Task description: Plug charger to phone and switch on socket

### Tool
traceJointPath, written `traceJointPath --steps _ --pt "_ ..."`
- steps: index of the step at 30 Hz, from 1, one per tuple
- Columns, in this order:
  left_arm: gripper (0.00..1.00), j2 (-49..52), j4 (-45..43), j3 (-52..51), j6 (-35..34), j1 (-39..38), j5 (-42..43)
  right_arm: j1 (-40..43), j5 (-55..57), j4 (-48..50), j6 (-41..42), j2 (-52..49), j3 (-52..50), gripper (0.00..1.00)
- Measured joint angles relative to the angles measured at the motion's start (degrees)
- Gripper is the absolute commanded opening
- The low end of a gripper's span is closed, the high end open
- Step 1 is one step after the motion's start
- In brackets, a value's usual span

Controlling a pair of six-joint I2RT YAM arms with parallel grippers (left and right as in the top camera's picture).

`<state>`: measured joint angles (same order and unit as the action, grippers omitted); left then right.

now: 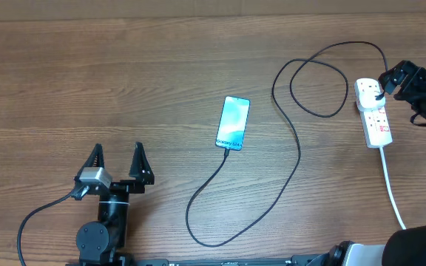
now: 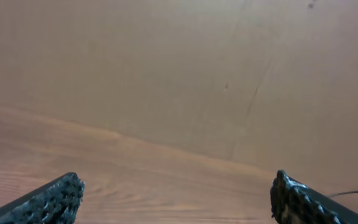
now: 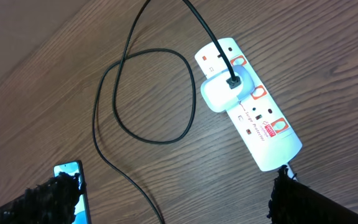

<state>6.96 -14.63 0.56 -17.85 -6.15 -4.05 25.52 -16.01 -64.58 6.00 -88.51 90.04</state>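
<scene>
Your left gripper (image 1: 117,149) is spread wide over the brown wooden tabletop (image 1: 87,66). The flat, shiny blue phone (image 1: 233,123) lies mid-table, and the thin black charger (image 1: 299,159) touches its near end. Your right gripper (image 3: 173,190) hangs spread wide by the long white socket (image 3: 248,106). Its red labels are too small to read.

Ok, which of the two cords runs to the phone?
The thin black charger cable, meeting the phone's bottom edge. The thick white cord runs from the power strip toward the near edge.

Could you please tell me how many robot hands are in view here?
2. The left hand is open at the overhead view's lower left; the right hand is open near the socket at its right edge.
</scene>
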Motion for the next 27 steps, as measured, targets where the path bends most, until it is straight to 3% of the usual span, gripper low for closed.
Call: traceJointPath --steps 11,27 --pt "1.0 -6.1 18.1 -0.1 0.0 4.1 0.4 0.0 0.0 0.0 0.0 0.0 0.0 1.0" --pt "0.99 -6.1 19.1 -0.1 13.5 5.2 2.4 0.0 0.0 0.0 0.0 0.0 0.0 1.0"
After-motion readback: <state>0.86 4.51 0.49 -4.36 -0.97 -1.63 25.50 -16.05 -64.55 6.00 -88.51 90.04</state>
